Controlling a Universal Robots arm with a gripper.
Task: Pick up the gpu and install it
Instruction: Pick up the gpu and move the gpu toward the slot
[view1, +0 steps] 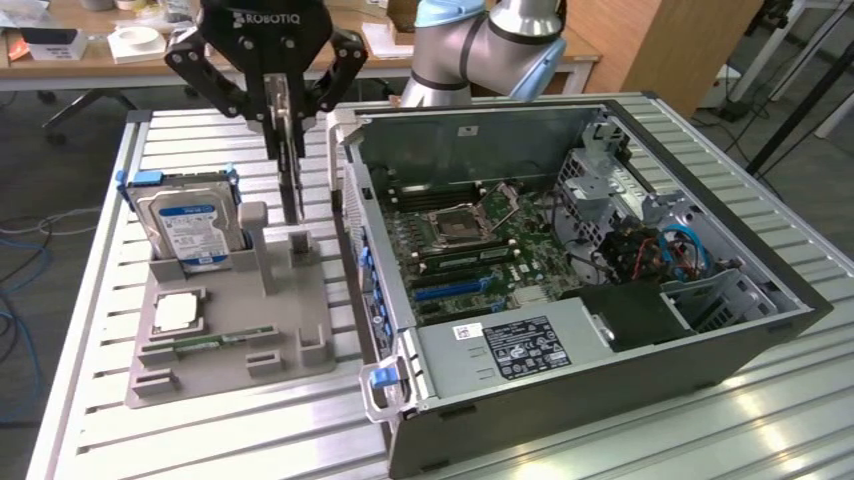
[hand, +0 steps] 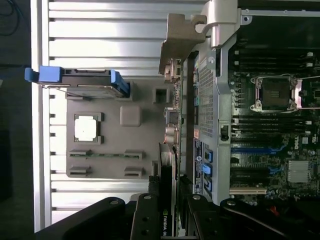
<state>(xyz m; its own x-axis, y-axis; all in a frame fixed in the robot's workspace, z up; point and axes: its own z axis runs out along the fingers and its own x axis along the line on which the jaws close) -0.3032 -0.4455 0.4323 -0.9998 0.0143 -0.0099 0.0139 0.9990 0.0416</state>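
Claw (view1: 282, 112): clenched on the gpu (view1: 290, 185), card hanging upright.
Gpu: above the grey tray (view1: 227, 300), just beside the open case (view1: 574, 415).

A robotics lab set up for computer assembly trials. A slotted aluminium bench (view1: 80, 330) carries an opened desktop computer case (view1: 747, 330) with its motherboard (view1: 467, 230) bare, and, toward the edge at the exterior view's left, a grey moulded fixture tray (view1: 227, 340) holding a hard drive (view1: 187, 225) and a CPU chip (view1: 178, 312) in fitted slots. A Universal Robots arm (view1: 481, 45) rises at the bench's far edge, its Robotiq gripper (view1: 288, 140) clamped on a gpu (view1: 288, 190). Beyond stand wooden desks (view1: 80, 65) with a tape roll (view1: 138, 38), and loose cables (view1: 14, 300) lie on the floor.
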